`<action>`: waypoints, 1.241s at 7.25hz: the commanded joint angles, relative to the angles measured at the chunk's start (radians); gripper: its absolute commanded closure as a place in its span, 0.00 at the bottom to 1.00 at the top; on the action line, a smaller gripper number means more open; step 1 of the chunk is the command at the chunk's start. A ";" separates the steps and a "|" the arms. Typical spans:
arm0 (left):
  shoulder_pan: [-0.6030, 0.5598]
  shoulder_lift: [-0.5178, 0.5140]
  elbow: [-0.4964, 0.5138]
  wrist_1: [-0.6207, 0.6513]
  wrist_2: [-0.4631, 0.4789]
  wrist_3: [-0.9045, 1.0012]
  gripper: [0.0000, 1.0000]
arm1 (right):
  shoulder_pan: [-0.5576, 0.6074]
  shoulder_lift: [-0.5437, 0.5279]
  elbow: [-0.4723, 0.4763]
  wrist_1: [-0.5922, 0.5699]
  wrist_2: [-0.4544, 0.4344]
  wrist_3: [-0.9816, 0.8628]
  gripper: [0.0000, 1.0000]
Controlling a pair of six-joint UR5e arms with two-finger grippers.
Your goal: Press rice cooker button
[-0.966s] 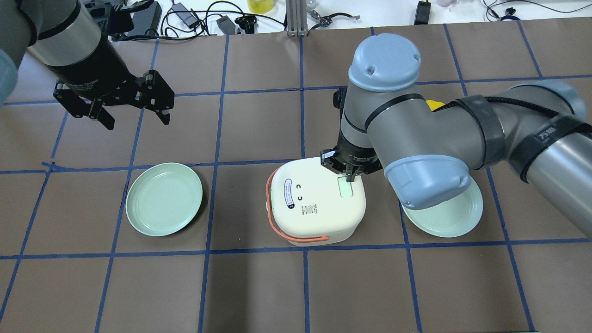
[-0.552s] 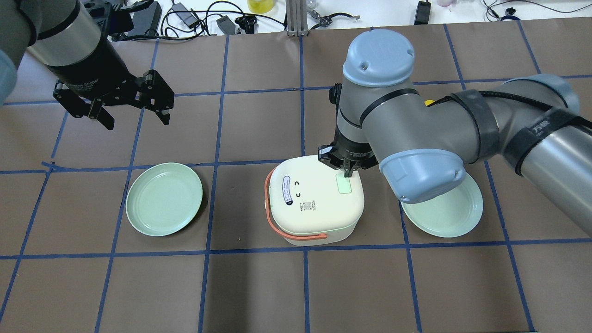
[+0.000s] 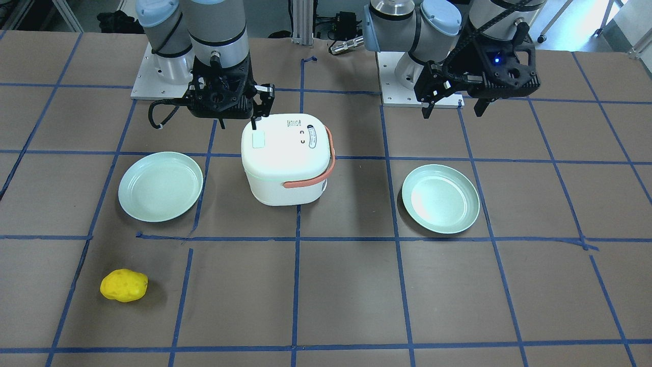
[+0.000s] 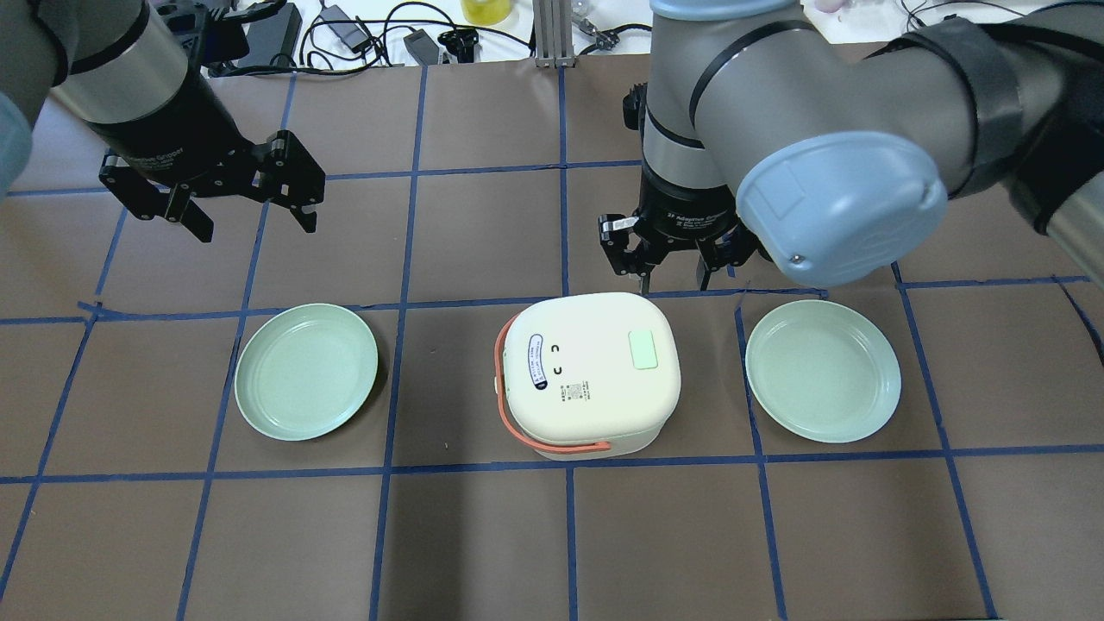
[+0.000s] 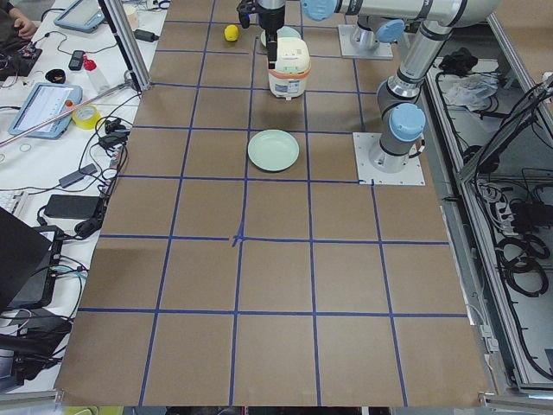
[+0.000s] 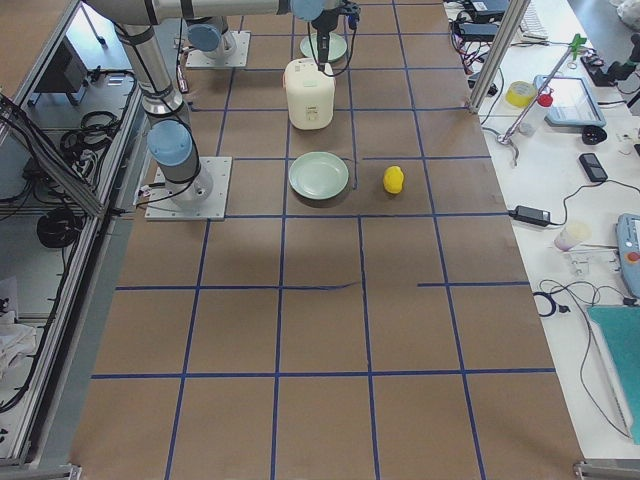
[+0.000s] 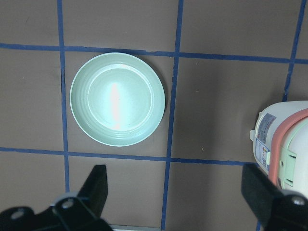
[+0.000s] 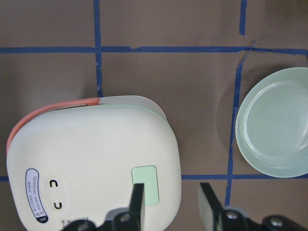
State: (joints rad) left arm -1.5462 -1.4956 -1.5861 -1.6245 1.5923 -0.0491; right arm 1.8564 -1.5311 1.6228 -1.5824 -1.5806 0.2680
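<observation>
The cream rice cooker (image 4: 586, 371) with an orange handle stands mid-table, lid down. Its pale green button (image 4: 642, 350) sits on the lid's right side and is uncovered. My right gripper (image 4: 674, 278) hovers above the cooker, clear of the lid, with its jaws partly apart and empty. In the right wrist view the gripper (image 8: 173, 202) hangs near the button (image 8: 145, 185), one fingertip (image 8: 137, 199) beside it. In the front-facing view the right gripper (image 3: 257, 114) is just above the cooker (image 3: 285, 158). My left gripper (image 4: 257, 228) is wide open and empty, high at the far left.
A green plate (image 4: 306, 371) lies left of the cooker and another (image 4: 822, 371) lies right of it. A yellow lumpy object (image 3: 124, 285) rests on the table beyond the right plate. Cables and tools lie along the far table edge (image 4: 414, 34).
My right gripper has lifted off the button and risen almost straight up above the cooker, its fingers now apart. The cooker has not moved. The left arm has not moved.
</observation>
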 commanded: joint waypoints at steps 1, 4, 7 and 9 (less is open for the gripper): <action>0.000 0.000 0.000 0.000 0.000 0.000 0.00 | 0.007 0.003 0.035 0.027 0.019 0.023 1.00; 0.000 0.000 0.000 0.000 0.000 0.000 0.00 | 0.041 0.018 0.127 -0.057 0.057 0.034 1.00; 0.000 0.000 0.000 0.000 0.000 0.000 0.00 | 0.067 0.045 0.143 -0.119 0.042 0.030 1.00; 0.000 0.000 0.000 0.000 0.000 0.000 0.00 | 0.066 0.046 0.144 -0.123 -0.002 0.025 1.00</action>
State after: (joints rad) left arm -1.5463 -1.4956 -1.5861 -1.6245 1.5923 -0.0497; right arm 1.9226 -1.4885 1.7644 -1.7011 -1.5504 0.2954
